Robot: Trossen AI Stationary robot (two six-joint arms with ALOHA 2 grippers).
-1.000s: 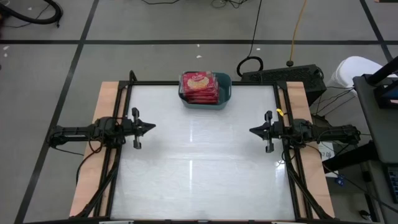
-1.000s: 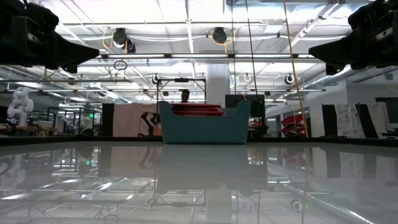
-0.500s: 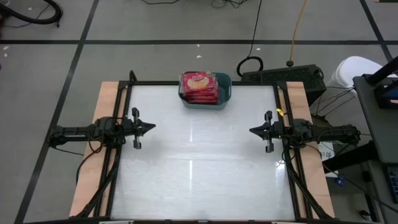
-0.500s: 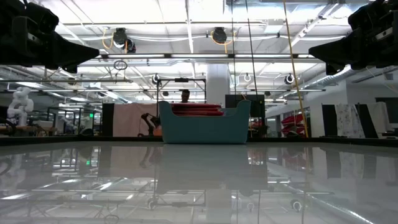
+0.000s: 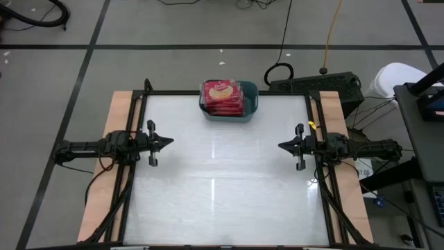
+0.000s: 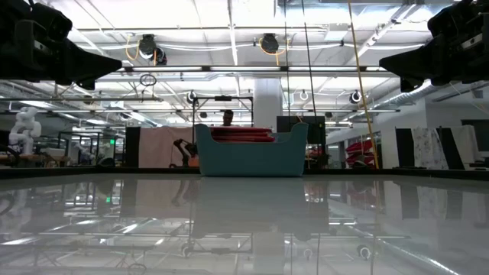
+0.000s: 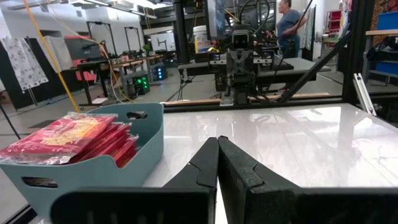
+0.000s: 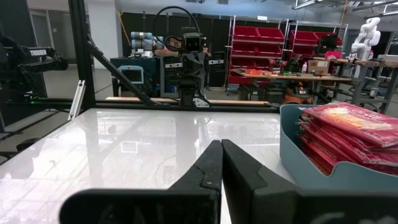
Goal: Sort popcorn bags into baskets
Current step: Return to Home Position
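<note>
While bags [image 5: 223, 97] fill the bin [image 5: 252, 104] at top centre, the left end effector [image 5: 170, 142] sits mid-left, pressed together. The right end effector [image 5: 279, 146], mid-right, likewise.

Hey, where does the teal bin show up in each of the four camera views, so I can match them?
High view: bin at the table's far edge, mid-width.
Low view: bin in the middle, at the table's far end.
Left wrist view: bin close by, seen from one side.
Right wrist view: bin close by, seen from the other side.
Shared landmark: the red bags stacked in it.
</note>
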